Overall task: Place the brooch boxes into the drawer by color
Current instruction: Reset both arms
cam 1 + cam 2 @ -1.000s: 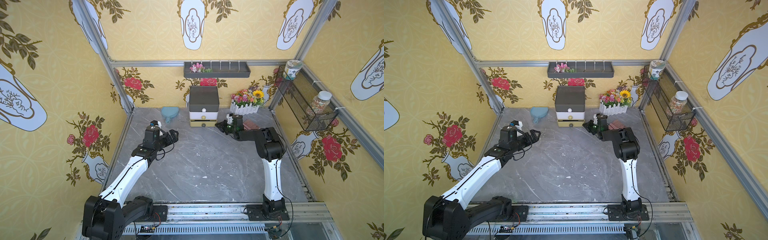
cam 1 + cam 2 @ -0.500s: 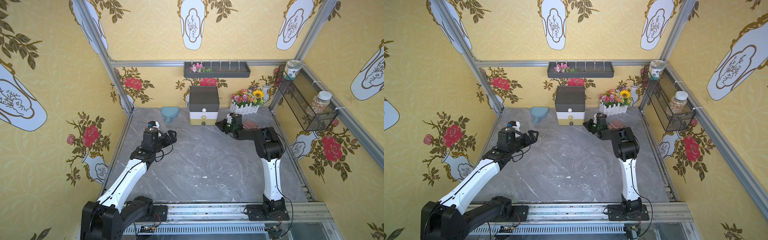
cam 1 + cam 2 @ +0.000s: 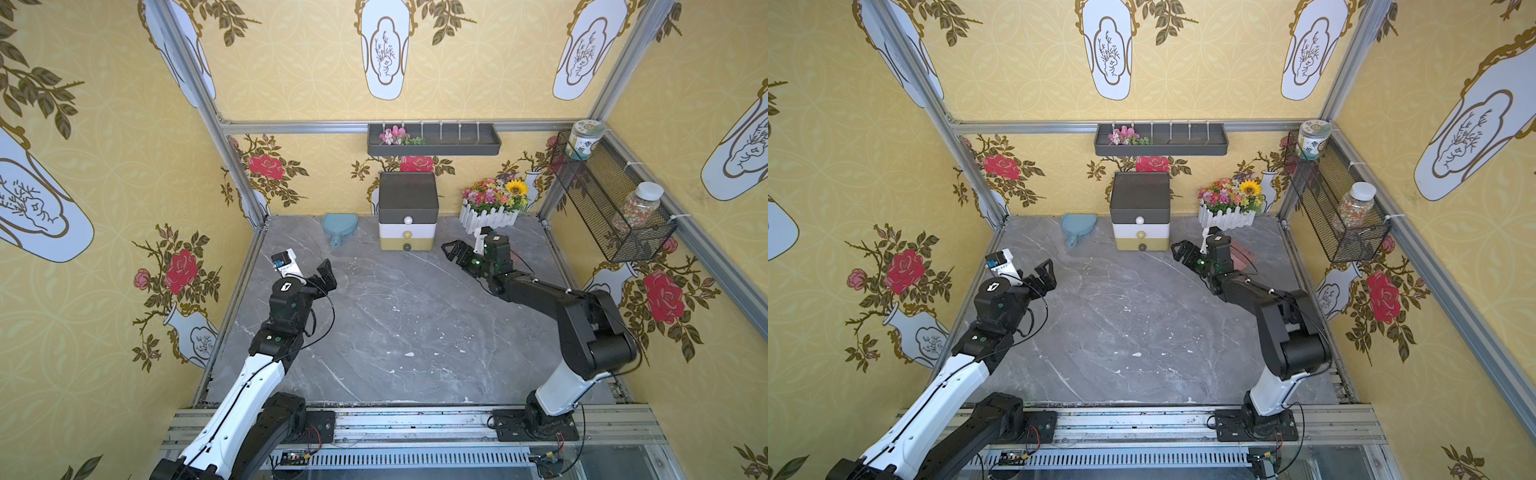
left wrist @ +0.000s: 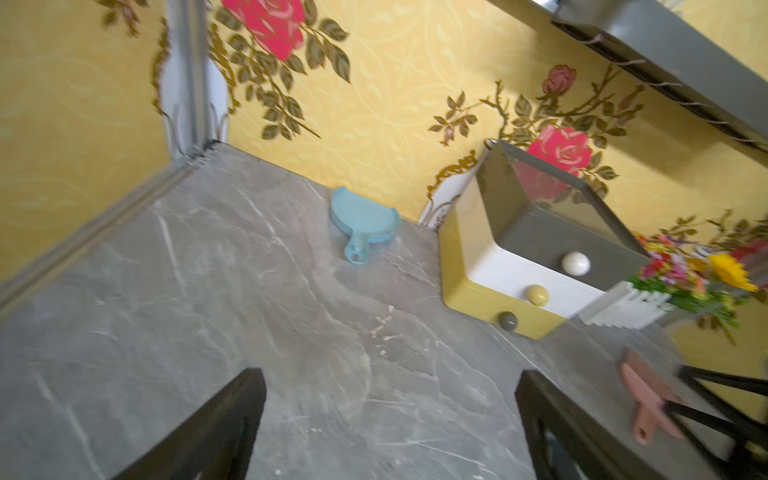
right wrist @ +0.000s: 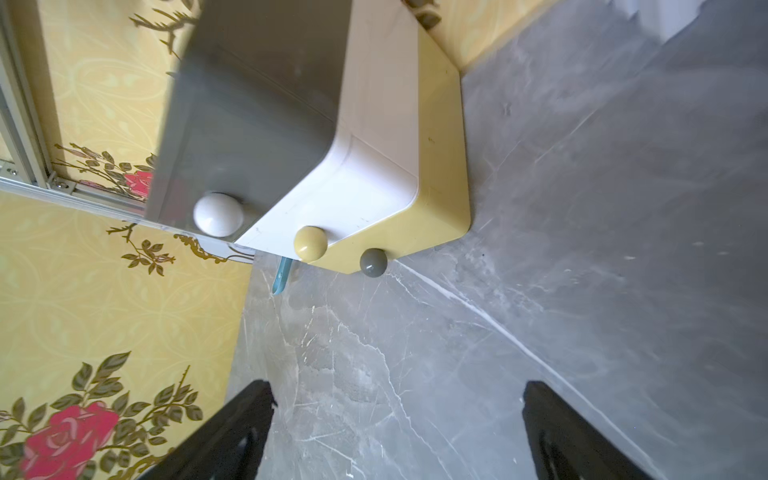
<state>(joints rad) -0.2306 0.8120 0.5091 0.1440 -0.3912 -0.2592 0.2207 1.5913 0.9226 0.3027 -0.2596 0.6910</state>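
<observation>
While the left hand (image 4: 388, 376) gapes empty, right hand (image 5: 397, 386) spread wide, near drawer (image 3: 407, 226)

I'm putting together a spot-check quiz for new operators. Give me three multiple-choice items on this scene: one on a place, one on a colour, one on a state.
1. What lies on the left arm's side of the chest?
A. dustpan
B. brush
C. jar

2. What colour is the top knob?
A. grey
B. white
C. yellow

3. How is the right gripper?
A. shut on a knob
B. shut on a box
C. open, empty

Answers:
1 A, the blue dustpan lies there.
2 B, it shows white in every view.
3 C, its fingers stand wide apart with nothing between them.
</observation>
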